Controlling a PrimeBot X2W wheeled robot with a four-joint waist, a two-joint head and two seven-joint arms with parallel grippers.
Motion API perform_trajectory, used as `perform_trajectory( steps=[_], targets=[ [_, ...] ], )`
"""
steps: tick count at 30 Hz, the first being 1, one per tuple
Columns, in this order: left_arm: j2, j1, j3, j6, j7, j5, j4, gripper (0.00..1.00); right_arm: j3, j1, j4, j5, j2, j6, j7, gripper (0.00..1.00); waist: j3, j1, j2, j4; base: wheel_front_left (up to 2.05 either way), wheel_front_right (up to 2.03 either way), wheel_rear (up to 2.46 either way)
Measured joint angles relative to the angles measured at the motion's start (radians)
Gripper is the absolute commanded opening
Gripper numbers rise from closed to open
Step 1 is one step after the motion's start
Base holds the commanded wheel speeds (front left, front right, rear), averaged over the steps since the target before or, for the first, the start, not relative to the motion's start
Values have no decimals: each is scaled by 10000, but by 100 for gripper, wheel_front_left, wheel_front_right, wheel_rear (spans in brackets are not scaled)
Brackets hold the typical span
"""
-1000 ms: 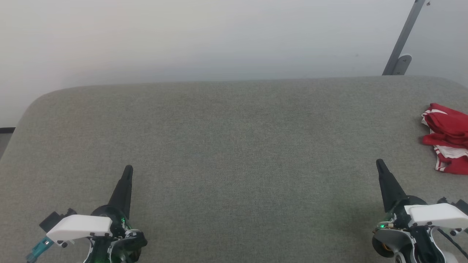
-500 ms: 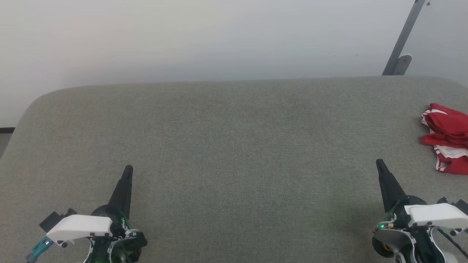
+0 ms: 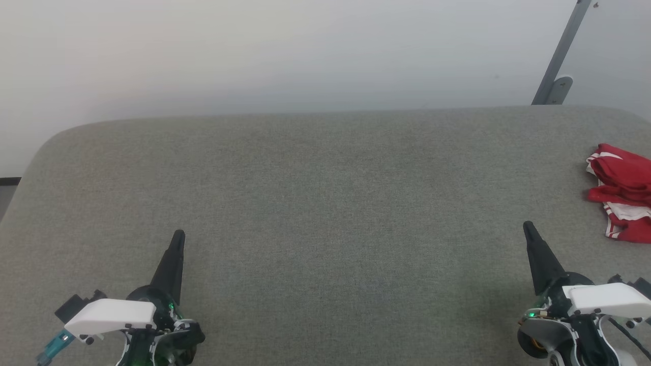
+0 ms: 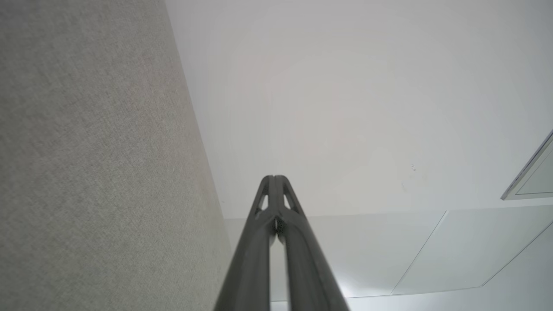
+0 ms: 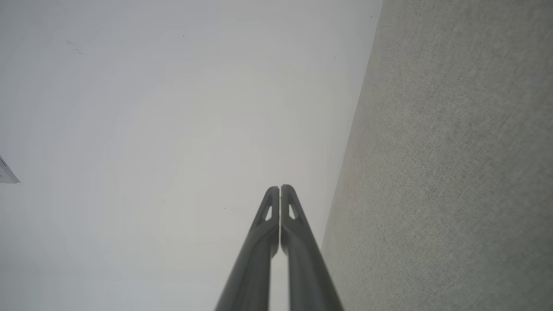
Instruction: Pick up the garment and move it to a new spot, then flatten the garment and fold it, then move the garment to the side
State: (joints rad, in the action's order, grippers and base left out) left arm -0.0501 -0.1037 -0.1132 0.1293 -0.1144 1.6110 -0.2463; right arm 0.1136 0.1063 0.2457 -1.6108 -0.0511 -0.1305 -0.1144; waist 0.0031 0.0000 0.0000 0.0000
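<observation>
The garment (image 3: 621, 190), red with white striped trim, lies crumpled at the far right edge of the grey fabric surface (image 3: 325, 203), partly cut off by the head view's border. My left gripper (image 3: 178, 235) rests at the lower left, shut and empty, fingers pointing away from me. At the lower right my right gripper (image 3: 527, 225) is also shut and empty, a short way left of and nearer than the garment. In the wrist views the left gripper (image 4: 274, 177) and the right gripper (image 5: 277, 187) each show their fingers pressed together.
A pale wall (image 3: 285, 51) rises behind the surface's rounded far edge. A grey metal bracket (image 3: 559, 56) leans against the wall at the back right. The surface's rounded left corner (image 3: 46, 147) drops off toward a dark strip of floor.
</observation>
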Motion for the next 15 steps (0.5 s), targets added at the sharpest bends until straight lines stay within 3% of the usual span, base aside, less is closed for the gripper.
perform_trajectory(
  steps=[15],
  targets=[
    [0, 0, -2, 0, 0, 0, 0, 0, 4, 0, 0, 0, 0, 0, 0, 0, 0, 0, 0, 0, 0, 0, 0]
  ],
)
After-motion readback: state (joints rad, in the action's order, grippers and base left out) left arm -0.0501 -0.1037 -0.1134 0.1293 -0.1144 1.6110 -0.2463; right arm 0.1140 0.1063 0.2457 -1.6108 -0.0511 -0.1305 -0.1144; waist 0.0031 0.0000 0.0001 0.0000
